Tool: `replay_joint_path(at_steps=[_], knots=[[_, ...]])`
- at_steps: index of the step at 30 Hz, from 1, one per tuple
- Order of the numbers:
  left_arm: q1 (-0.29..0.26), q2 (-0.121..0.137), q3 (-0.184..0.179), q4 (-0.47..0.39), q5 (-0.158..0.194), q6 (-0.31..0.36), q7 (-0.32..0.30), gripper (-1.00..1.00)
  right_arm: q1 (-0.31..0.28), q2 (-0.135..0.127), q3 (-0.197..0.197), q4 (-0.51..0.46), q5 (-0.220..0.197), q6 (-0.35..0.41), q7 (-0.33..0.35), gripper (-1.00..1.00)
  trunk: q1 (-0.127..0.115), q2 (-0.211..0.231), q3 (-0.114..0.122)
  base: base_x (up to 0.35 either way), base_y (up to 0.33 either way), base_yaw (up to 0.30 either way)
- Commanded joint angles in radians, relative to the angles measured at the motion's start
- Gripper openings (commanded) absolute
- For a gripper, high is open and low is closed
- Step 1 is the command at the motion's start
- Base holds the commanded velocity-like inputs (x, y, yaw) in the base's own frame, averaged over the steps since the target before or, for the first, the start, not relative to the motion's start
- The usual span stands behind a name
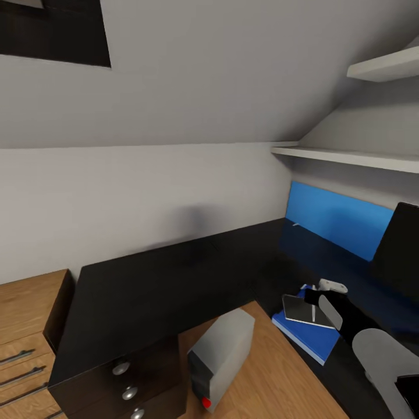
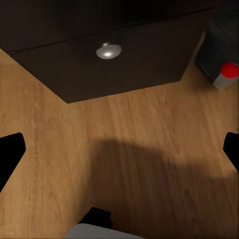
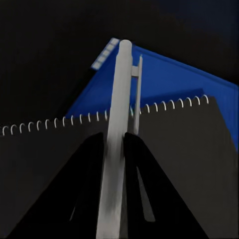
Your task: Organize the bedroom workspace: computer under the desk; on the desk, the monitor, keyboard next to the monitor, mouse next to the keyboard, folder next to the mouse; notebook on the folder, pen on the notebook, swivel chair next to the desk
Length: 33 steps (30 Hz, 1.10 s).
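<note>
My right gripper [image 3: 113, 149] is clamped on the white pen [image 3: 116, 134], above the notebook [image 3: 189, 164].

The pen's long axis runs along my two black fingers [image 3: 84, 179] and goes out past their tips, pointing toward the spiral edge of the notebook and the blue folder [image 3: 169, 82] behind it. In the head view the pen [image 1: 333, 285] sticks out of my right gripper [image 1: 326, 294] over the far corner of the grey notebook [image 1: 299, 309], which lies flat on the folder [image 1: 308, 337] on the right wing of the black desk [image 1: 151, 279]. The grey computer [image 1: 224, 349] stands on the wooden floor [image 1: 279, 378] in the corner of the desk. My left gripper [image 2: 119, 149] hangs over the floor near a drawer knob [image 2: 108, 51], with its fingers wide apart and nothing between them.
</note>
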Motion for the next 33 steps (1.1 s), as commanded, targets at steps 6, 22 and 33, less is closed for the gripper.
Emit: replay_joint_path(at_steps=[6, 22, 33], knots=[[-0.001, 0.001, -0.008, 0.000, 0.011, -0.006, 0.007, 1.00, -0.001, 0.001, 0.008, -0.007, -0.011, 0.003, -0.005, -1.00, 0.000, -0.001, -0.001, 0.000, -0.072, 0.000], [-0.001, -0.004, -0.010, -0.010, 0.009, -0.010, 0.005, 1.00, -0.001, 0.005, 0.013, -0.006, -0.008, -0.007, -0.006, -1.00, 0.000, -0.001, -0.001, 0.000, -0.001, 0.000], [-0.001, -0.005, -0.011, -0.011, 0.009, -0.077, 0.007, 1.00, -0.001, 0.005, 0.016, -0.001, -0.006, -0.020, -0.020, -1.00, 0.038, -0.071, -0.033, 0.000, 0.000, 0.000]])
